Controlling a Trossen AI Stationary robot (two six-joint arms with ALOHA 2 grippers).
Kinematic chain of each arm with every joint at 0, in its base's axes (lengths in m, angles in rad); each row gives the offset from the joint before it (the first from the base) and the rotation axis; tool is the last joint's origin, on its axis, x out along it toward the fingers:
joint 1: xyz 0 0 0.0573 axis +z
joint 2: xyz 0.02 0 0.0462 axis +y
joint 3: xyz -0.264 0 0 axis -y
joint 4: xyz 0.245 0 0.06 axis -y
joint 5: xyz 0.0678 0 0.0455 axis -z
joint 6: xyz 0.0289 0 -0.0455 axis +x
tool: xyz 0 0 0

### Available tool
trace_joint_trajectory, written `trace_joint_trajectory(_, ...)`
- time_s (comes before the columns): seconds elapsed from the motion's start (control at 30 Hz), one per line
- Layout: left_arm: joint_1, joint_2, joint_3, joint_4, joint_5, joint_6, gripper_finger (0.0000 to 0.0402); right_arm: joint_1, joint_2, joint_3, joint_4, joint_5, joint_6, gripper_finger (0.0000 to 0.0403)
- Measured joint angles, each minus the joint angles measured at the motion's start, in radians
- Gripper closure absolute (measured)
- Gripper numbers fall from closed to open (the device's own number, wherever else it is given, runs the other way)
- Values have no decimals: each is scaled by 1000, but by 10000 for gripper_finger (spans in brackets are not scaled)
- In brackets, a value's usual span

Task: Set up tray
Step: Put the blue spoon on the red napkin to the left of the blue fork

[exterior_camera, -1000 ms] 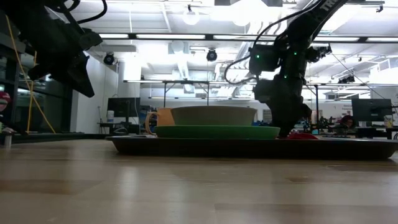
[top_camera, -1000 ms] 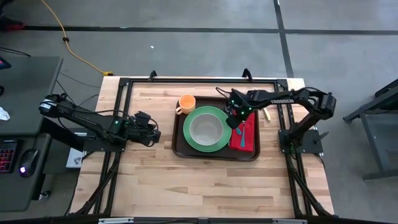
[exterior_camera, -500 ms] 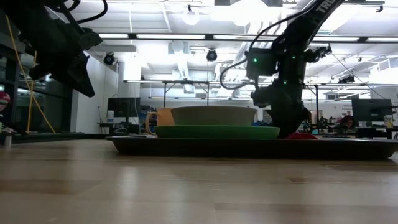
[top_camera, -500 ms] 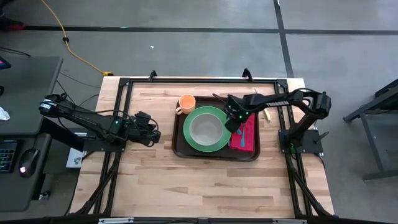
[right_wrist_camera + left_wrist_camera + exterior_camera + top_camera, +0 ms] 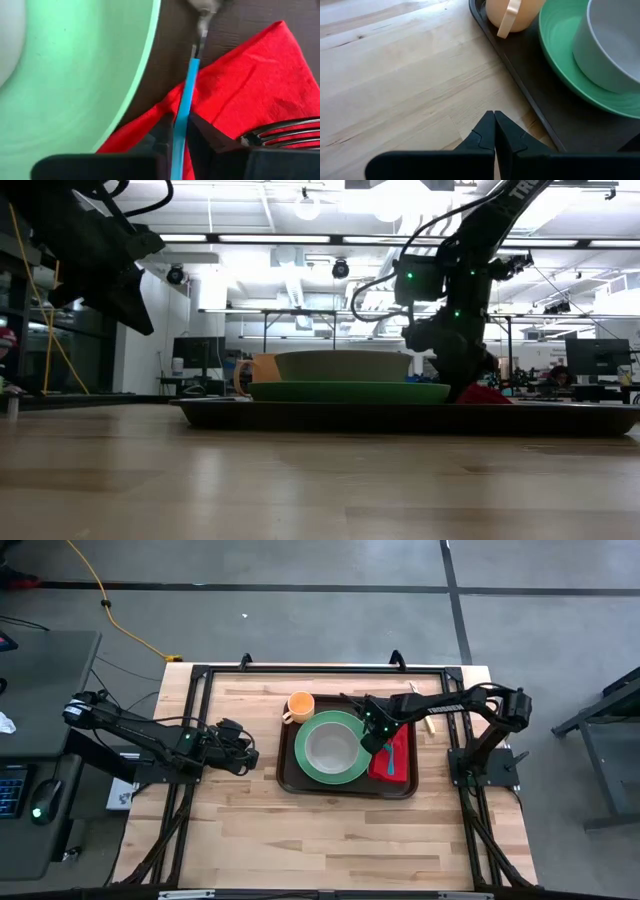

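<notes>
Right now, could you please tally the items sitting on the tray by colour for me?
Orange: 1, cup
Green: 1, plate
Grey: 1, bowl
Red: 1, napkin
Blue-handled: 1, utensil, between the right gripper's fingers
Dark: 1, fork on the napkin
Total: 6 on the tray

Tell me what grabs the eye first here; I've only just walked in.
The green plate holding a grey bowl, mid-tray, with an orange cup behind it. At the plate's right, the right claw pinches a blue-handled utensil over a red napkin.
</notes>
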Motion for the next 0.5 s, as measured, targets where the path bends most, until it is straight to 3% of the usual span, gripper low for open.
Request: trace_joint_trajectory(0.5, 0, 0, 0, 1, 1, 0, 371, -7, 5, 30, 7, -44, 26, 387)
